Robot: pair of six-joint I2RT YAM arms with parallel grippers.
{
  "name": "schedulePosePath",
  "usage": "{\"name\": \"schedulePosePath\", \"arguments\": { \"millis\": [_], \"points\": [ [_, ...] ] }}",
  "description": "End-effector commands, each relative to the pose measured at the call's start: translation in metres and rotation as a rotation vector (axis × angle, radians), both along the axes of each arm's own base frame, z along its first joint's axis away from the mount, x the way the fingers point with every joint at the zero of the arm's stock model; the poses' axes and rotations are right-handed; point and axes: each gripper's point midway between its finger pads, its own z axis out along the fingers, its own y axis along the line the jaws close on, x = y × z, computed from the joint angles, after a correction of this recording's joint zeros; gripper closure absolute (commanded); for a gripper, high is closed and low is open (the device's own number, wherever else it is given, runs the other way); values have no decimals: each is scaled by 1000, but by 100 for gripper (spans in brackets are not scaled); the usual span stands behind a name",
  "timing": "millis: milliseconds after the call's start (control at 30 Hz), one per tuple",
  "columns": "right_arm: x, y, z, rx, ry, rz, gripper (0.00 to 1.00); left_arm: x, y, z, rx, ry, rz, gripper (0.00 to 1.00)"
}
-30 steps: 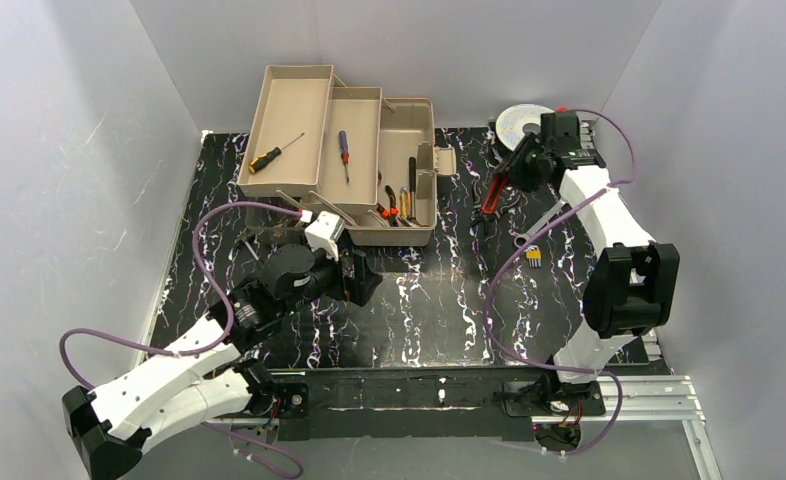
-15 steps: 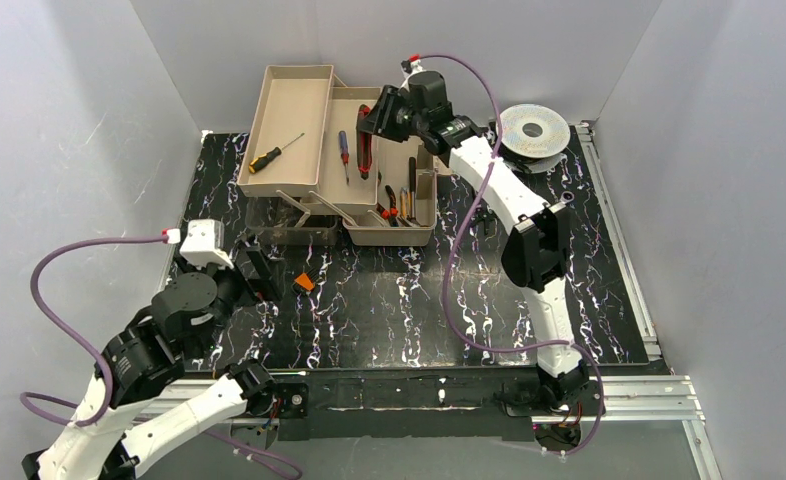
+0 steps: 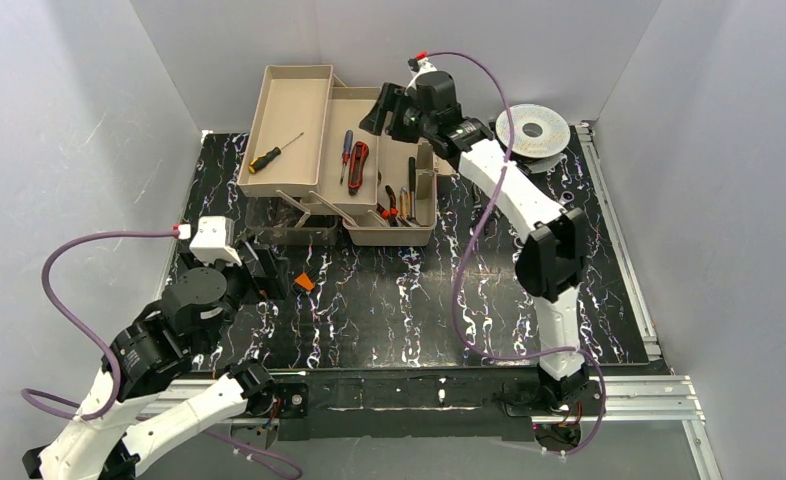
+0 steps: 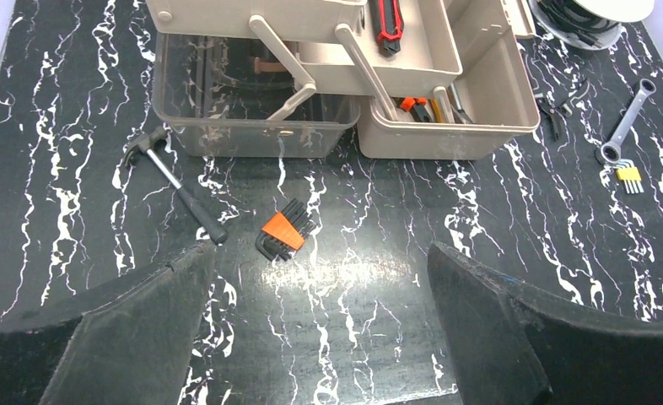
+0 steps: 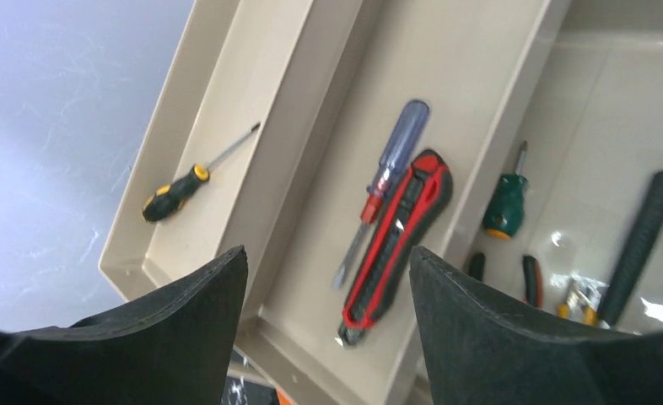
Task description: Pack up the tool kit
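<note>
Toolbox [image 3: 409, 238] of beige plastic stands open at the far middle of the table [image 3: 419, 300], with its two trays folded out in steps toward the far left. The middle tray holds a red-and-black utility knife [image 5: 398, 245] lying flat, with a blue-handled screwdriver [image 5: 383, 181] just beside it on the left, the two nearly parallel. The far-left tray holds a yellow-and-black screwdriver [image 5: 189, 181] on its own. In the deep base on the right lie a green-handled screwdriver [image 5: 503, 202], a long black-handled tool [image 5: 640, 245] and pliers [image 3: 392, 203] at the near end. The translucent brown lid [image 4: 227, 101] sits under the trays at the box's near left.

Right gripper [image 5: 326, 261] hangs above the middle tray, fingers spread wide with nothing between them; the knife lies free in the tray beneath. Its arm reaches across from the near right, passing the silver spool [image 3: 532, 128] at the far right of the table.

Left gripper [image 4: 320, 253] hovers over the near-left part of the table, jaws wide apart and empty, pointed toward the box. Ahead of it on the marbled surface lies a hex key set [image 4: 284, 232] in an orange holder, and just to the left of that a small hammer [image 4: 179, 190], its head near the lid. A wrench [image 4: 625, 126] lies on the table to the right of the box, well apart from both
</note>
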Motion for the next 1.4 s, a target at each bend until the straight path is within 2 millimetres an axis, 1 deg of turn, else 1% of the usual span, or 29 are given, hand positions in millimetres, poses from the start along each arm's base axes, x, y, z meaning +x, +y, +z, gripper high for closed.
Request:
{"name": "schedulePosePath", "arguments": {
  "millis": [0, 33, 67, 167, 233, 267, 367, 500, 533, 600, 667, 700, 800, 867, 900, 933, 1000, 1067, 1167, 1267, 1367],
  "points": [
    [-33, -38, 71, -20, -193, 3, 23, 3, -7, -6, 28, 12, -28, 2],
    [-42, -51, 80, -28, -219, -6, 23, 3, -9, -8, 32, 15, -41, 2],
    [-49, -62, 80, -45, -230, -17, 23, 3, -13, -9, 32, 16, -60, 2],
    [-67, -100, 75, -108, -256, -81, 23, 4, -25, -15, 34, 20, -116, 2],
    [-79, -126, 68, -151, -272, -130, 23, 5, -33, -19, 36, 22, -151, 2],
    [-85, -138, 55, -183, -269, -150, 23, 7, -39, -21, 36, 24, -168, 2],
    [-105, -168, 41, -228, -304, -206, 23, 11, -53, -29, 42, 38, -208, 2],
    [-131, -194, 12, -261, -333, -250, 24, 16, -75, -37, 36, 62, -273, 2],
    [-134, -200, 8, -257, -343, -274, 24, 17, -80, -39, 33, 68, -289, 2],
    [-143, -212, -8, -257, -337, -311, 25, 19, -92, -43, 25, 76, -328, 2],
    [-150, -219, -32, -259, -300, -331, 26, 20, -103, -47, 23, 90, -367, 2],
    [-152, -223, -37, -258, -288, -350, 26, 20, -108, -50, 23, 97, -385, 2],
    [-156, -245, -68, -299, -200, -461, 27, 21, -121, -61, 32, 118, -433, 2],
    [-158, -267, -90, -352, -131, -570, 28, 22, -128, -71, 36, 129, -456, 2],
    [-160, -277, -98, -382, -105, -619, 29, 23, -131, -78, 35, 134, -464, 2],
    [-162, -288, -104, -410, -85, -671, 29, 24, -135, -91, 40, 152, -472, 2],
    [-165, -306, -114, -438, -47, -772, 30, 25, -141, -110, 24, 175, -472, 2],
    [-169, -318, -124, -449, -15, -840, 30, 28, -148, -127, -4, 182, -474, 2],
    [-172, -324, -136, -451, 23, -854, 32, 32, -151, -155, -6, 193, -459, 2],
    [-172, -329, -150, -431, 109, -835, 33, 36, -149, -183, 45, 165, -467, 2],
    [-170, -333, -165, -401, 221, -802, 34, 38, -142, -201, 77, 162, -441, 2]
  ]
}}
